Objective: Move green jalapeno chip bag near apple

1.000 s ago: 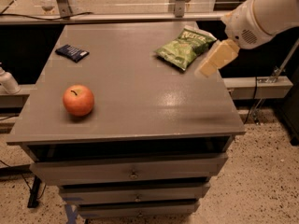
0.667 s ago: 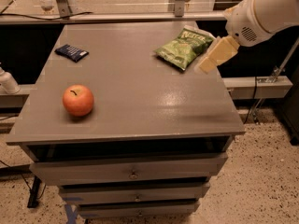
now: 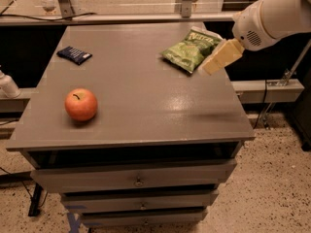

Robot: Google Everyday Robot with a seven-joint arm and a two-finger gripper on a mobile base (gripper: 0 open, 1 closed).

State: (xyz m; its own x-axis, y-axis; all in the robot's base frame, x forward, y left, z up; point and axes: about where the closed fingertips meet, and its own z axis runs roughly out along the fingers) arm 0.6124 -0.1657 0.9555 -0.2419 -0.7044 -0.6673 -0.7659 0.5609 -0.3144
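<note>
One white, rounded arm point(image 3: 284, 11) is entering from the upper right corner and is reaching down toward the left, ending in a bulbous white wrist housing point(image 3: 250, 33) with a small round grille. One pale tan gripper point(image 3: 216, 61) is projecting from that housing, slanting downward to the left. It is hanging at the far right of the scene, its tip pointing toward the near left.

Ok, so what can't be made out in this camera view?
Camera view:
- Right edge of the green jalapeno chip bag: hidden behind the gripper, which hangs at that edge; contact cannot be told.
- Rest of the arm past the wrist: cut off by the frame's right edge.
- Label of the dark-blue packet: too small to read.
</note>
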